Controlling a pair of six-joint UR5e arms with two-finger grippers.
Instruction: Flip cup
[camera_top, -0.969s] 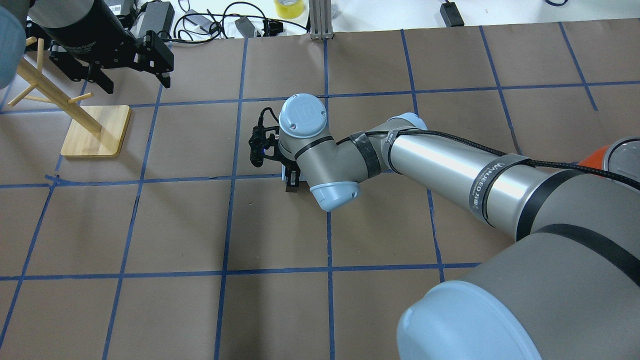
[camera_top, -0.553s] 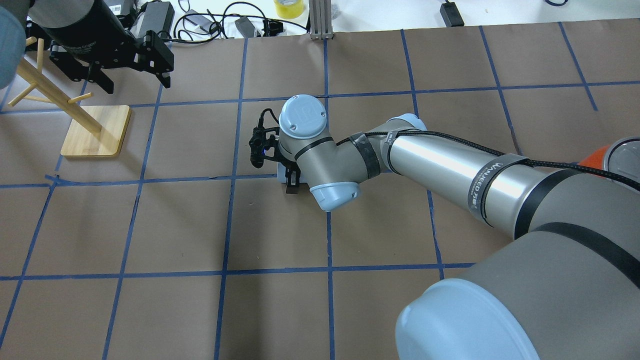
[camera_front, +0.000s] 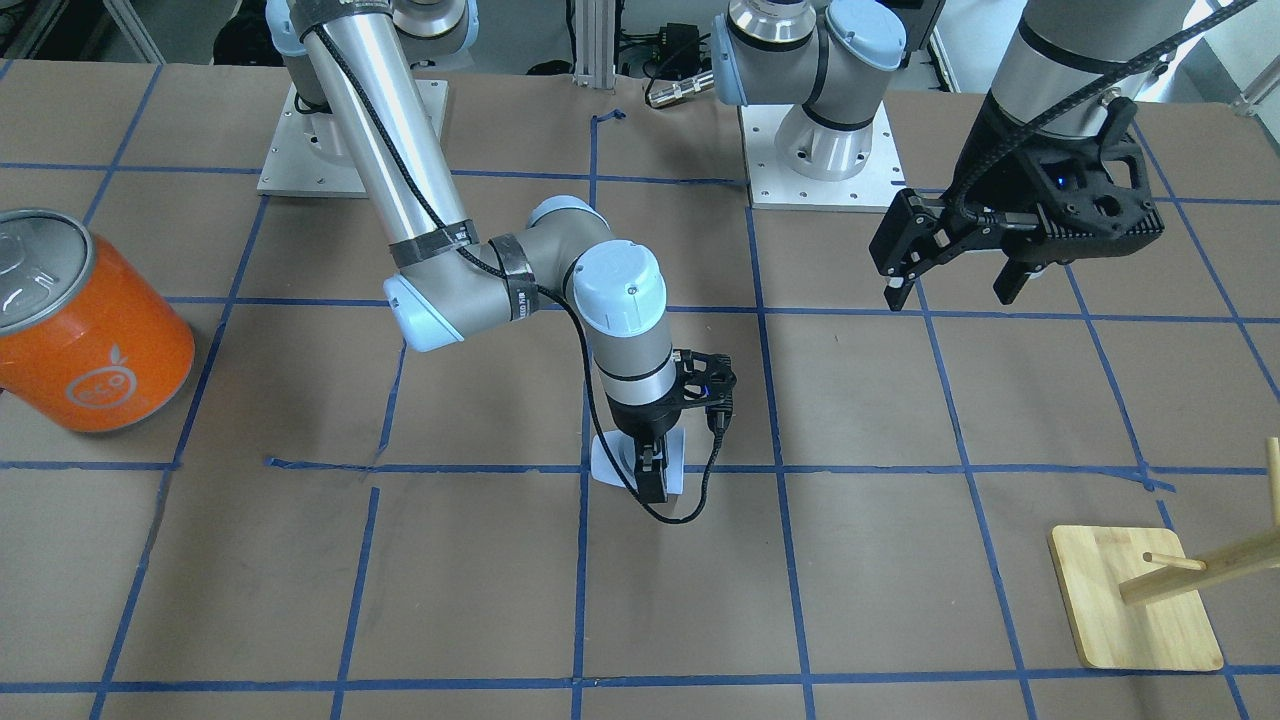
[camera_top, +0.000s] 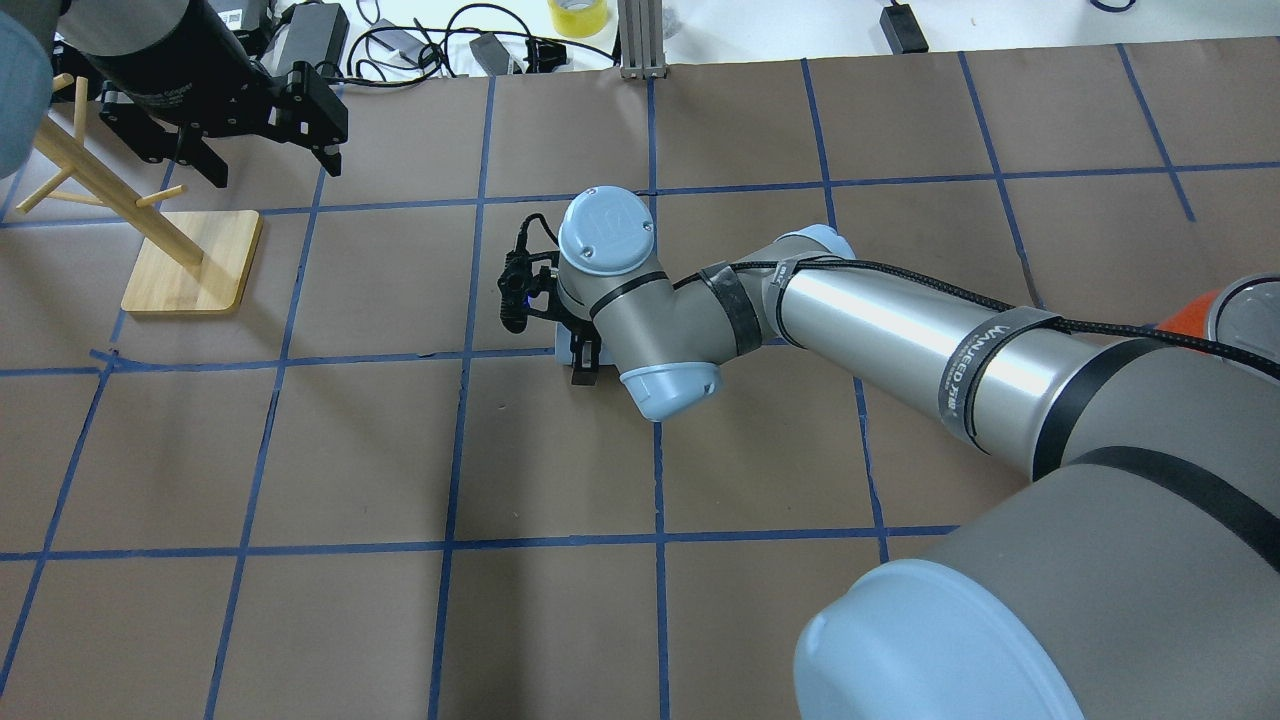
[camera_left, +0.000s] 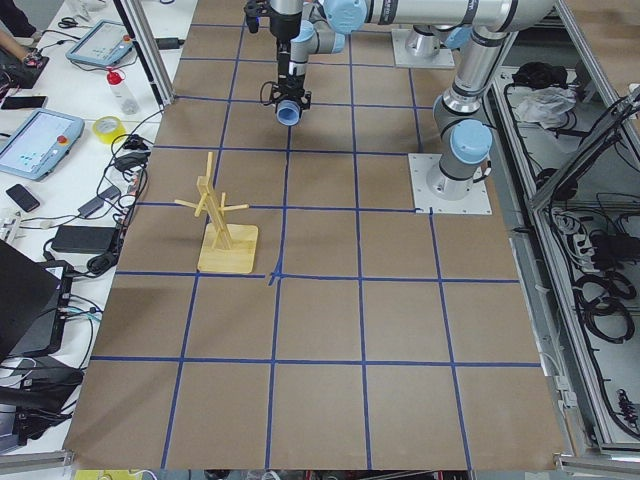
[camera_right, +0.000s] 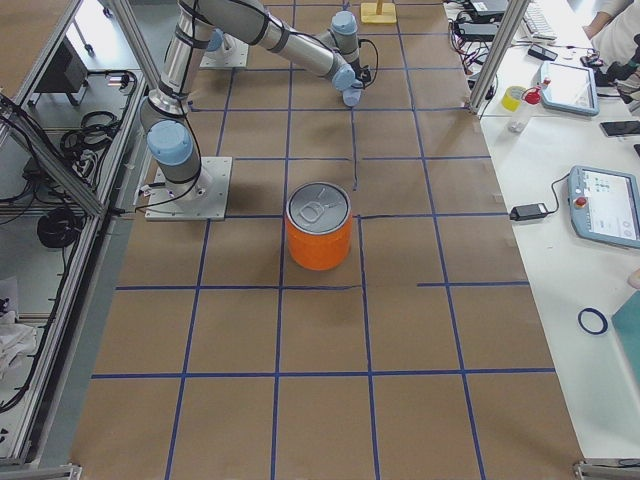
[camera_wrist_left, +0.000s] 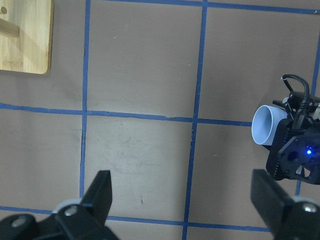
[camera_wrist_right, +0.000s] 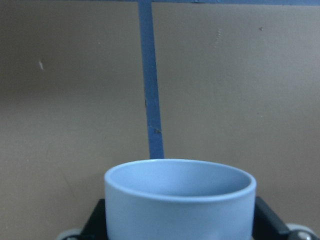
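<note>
Right gripper (camera_front: 648, 472) is open around the cup (camera_wrist_right: 177, 210), one of its fingers (camera_wrist_right: 268, 220) on each side. The cup is sideways, low at the middle of the table (camera_front: 900, 560), well away from every edge, with its mouth turned toward the left end of the table. Can't tell whether the cup touches the paper.

Left gripper (camera_top: 270, 160) is spread wide with nothing in it. It hangs above the table toward the far left corner, well apart from the cup.

Likely step: letting go of the cup on its side.

Risks:
- The cup's sides are smooth and tapered, so it may slide or pivot in a new pinch while the wrist rotates and end up tilted.
- The cup is low and may be touching the paper, so turning it further here could catch the rim on it and drag or pop it out of the grip.
- Let go on its side, it could roll off across the table, so it needs to be fully upright or fully inverted and seated.
- The wrist cable (camera_front: 706, 480) loops down just beside the cup and could snag or nudge it as the wrist twists.
- Squeezing hard could deform thin plastic.

The orange can (camera_front: 95, 340) and wooden rack (camera_front: 1135, 600) sit near opposite ends, so a collision there is unlikely.
</note>
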